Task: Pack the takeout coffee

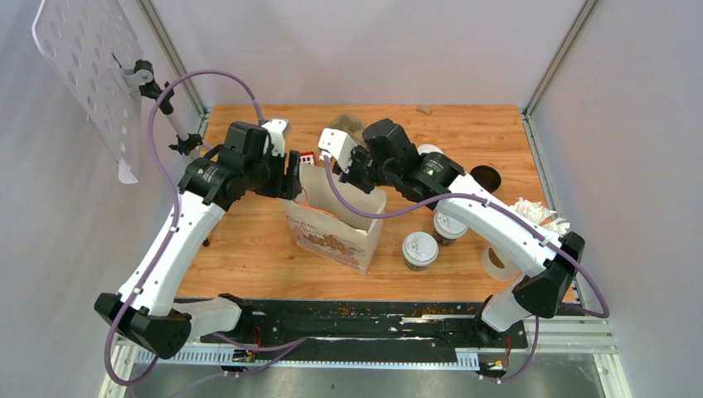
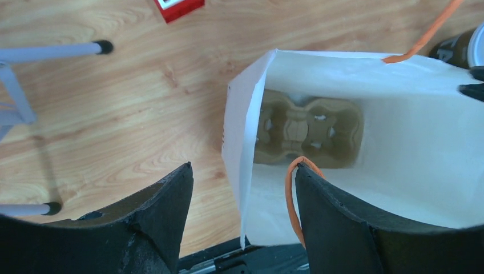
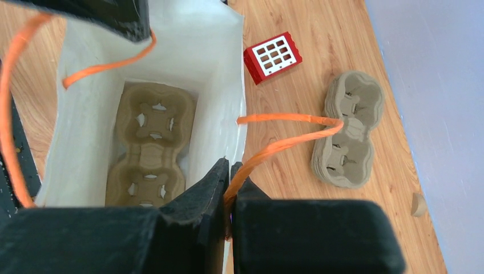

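- coffee cup [image 1: 420, 249]: white lid, upright on table [image 1: 249, 249], just beside the bag's R side; second cup [image 1: 450, 225] just behind it, partly under R forearm; neither in the bag yet
- key relation: both cups lie R of the bag and nearer the bases than R gripper [image 3: 229, 171]; long axis vertical, so a top or side grip looks right; R arm clearly nearer, L arm is across the bag
- R gripper: fingers pinched tight on orange handle [image 3: 285, 128] at bag rim, so not free for a cup till it lets go
- L gripper [image 2: 242, 171]: fingers wide, astride the opposite bag wall, gripping nothing; other handle loop sits by one finger
- paper bag [image 1: 332, 236]: upright, mouth held open; pulp tray [image 3: 151, 142] flat on its floor, wells empty
- judgement: bag prepped, cups to go; a cup must clear rim + handle loops, then drop straight into a well
- around: stack of spare trays [image 3: 348, 131] and red block [image 3: 273, 56] past the bag; lidless dark cup [image 1: 486, 177] and white stick holder [image 1: 537, 217] far R; none in the path
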Tool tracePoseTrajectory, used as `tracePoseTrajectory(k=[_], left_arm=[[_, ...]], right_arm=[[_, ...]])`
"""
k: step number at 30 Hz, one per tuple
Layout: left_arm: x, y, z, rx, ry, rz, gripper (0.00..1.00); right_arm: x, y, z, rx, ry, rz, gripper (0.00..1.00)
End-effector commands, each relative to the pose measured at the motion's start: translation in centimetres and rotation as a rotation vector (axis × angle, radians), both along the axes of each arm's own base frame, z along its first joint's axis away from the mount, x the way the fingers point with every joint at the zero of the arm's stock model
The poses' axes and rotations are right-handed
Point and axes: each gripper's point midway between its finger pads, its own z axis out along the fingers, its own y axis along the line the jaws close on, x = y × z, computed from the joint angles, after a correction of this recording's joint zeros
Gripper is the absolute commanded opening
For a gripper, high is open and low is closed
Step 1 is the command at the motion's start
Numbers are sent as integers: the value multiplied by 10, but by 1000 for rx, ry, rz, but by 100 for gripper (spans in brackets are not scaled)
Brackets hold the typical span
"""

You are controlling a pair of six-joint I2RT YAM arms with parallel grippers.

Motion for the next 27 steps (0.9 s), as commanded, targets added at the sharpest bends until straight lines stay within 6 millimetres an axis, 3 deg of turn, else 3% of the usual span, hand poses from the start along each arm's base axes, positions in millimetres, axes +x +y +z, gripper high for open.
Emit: tracePoseTrajectory(k=[1,5,10,12,17,21,27], left_arm=[[11,-15,-1,-40,-27,-83,73],[14,-29,25,-104,-53,-134,76],[17,-1,69,-58,-125,25,78],[17,3,74,-54,-136,47,77],[25,11,51,34,-103,56,74],[31,-6,34,26,-102,-59,64],[22,-26,13,-44,-66,-169,63]], right_arm=[[-7,5,57,129,-91,55,5],[-5,4,39,82,-79,56,2],[-8,-1,24,42,-51,53,2],[-13,-6,23,34,-40,56,2],[-17,-10,28,34,-66,73,1],[-20,-12,19,28,-65,86,0],[-28,-13,21,90,-65,98,1]])
